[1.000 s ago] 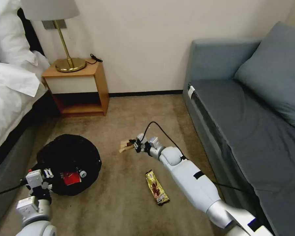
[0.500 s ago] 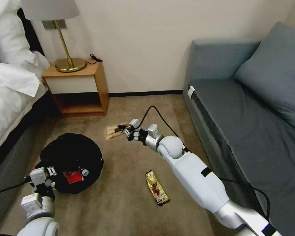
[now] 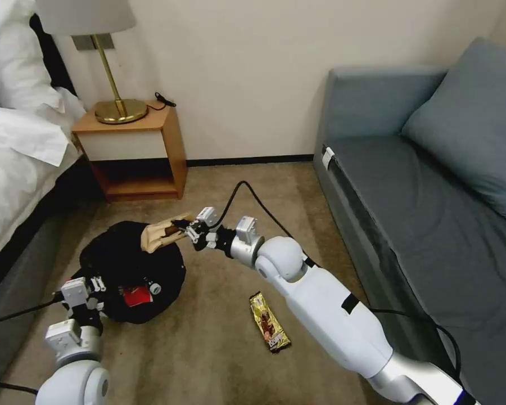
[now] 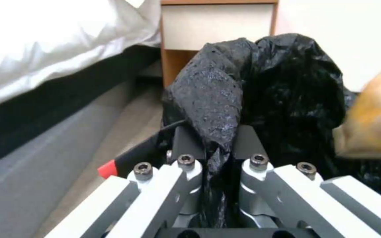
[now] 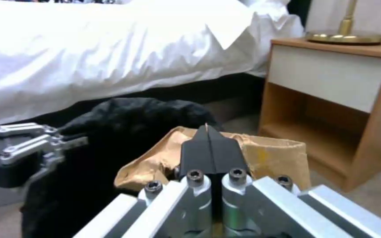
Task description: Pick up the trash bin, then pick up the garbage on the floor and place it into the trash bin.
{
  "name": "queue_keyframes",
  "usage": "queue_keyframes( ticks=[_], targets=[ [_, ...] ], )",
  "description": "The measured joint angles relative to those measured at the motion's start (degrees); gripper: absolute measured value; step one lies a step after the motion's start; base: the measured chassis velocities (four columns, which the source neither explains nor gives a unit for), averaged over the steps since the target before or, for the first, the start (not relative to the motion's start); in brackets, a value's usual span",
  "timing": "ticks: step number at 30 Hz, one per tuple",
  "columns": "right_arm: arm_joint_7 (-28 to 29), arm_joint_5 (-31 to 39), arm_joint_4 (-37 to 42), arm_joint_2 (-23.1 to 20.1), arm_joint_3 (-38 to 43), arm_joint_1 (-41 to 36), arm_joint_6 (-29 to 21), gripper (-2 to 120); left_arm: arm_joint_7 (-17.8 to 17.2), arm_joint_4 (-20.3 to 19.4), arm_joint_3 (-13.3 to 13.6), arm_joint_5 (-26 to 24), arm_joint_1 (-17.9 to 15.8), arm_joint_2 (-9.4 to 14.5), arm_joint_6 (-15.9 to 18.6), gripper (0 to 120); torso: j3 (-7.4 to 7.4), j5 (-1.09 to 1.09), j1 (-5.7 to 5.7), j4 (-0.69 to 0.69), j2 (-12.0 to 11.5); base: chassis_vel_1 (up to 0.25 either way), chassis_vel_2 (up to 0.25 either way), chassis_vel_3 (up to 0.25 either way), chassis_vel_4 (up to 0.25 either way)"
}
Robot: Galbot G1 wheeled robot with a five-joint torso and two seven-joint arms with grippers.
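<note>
— Head view first: where is the trash bin (image 3: 130, 270)?

— On the carpet (image 3: 219, 349) beside the bed (image 3: 22, 152), in front of the nightstand (image 3: 135, 152). My left gripper (image 3: 93, 292) is at its near rim. From the left wrist view, those jaws are clenched on a fold of the black bag (image 4: 217, 99) that lines the bin.

— And your right arm?

— It reaches across the carpet toward the bin. My right gripper (image 3: 186, 229) has its jaws closed on the crumpled tan paper (image 3: 160, 235), which hangs over the far rim of the bin, above the bag. In the right wrist view the black fingertips (image 5: 209, 148) meet tightly with the paper (image 5: 265, 158) pinched between them, and the bin's black bag (image 5: 133, 115) sits just beyond, with my left gripper (image 5: 36, 145) off to one side.

— What is already inside the bin?

— A red-and-white wrapper (image 3: 136, 295) lies in the bag near my left jaws, and a small white cap (image 3: 154, 288) shows beside it. I cannot tell what the cap belongs to.

— Anything left on the floor?

— A gold-brown snack wrapper (image 3: 270, 322) lies flat on the carpet, under my right forearm's near side, well apart from the bin and between it and the grey sofa (image 3: 433, 185).
</note>
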Motion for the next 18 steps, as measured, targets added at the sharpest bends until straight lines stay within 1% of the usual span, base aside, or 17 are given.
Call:
queue_keyframes(
  ticks=[1,3,5,8,13,18],
  targets=[
    [0.00,0.00,0.00,0.00,0.00,0.00,0.00,0,0.00,0.00,0.00,0.00,0.00,0.00,0.00,7,0.00,0.00,0.00,0.00,0.00,0.000,0.000,0.000,0.000],
    [0.22,-0.28,-0.77,1.03,-0.91,0.01,-0.08,0,1.44,-0.41,0.39,-1.05,-0.27,-0.07,0.11,7,0.00,0.00,0.00,0.01,0.00,0.000,0.000,0.000,0.000],
    [0.29,-0.31,-1.04,1.32,-1.18,0.05,-0.12,0,1.86,-0.64,0.50,-1.44,-0.27,-0.11,0.21,7,0.00,0.00,0.00,0.00,0.00,0.000,0.000,0.000,0.000],
    [0.70,-0.58,-2.62,2.40,-2.35,0.49,-0.13,0,3.52,-1.43,0.66,-2.05,0.07,-0.24,0.34,7,0.00,0.00,0.00,0.00,0.00,0.000,0.000,0.000,0.000],
    [1.62,-1.21,-4.80,3.21,-3.69,0.56,0.69,0,4.70,-2.32,0.60,-2.32,1.26,-0.42,0.22,7,0.00,0.00,0.00,0.00,0.00,0.000,0.000,0.000,0.000],
    [3.43,-1.66,-5.46,3.61,-4.55,-0.01,1.48,0,5.01,-2.66,0.43,-2.21,1.86,-0.64,-0.16,7,0.00,0.00,0.00,0.01,0.00,0.000,0.000,0.000,0.000]
  ],
)
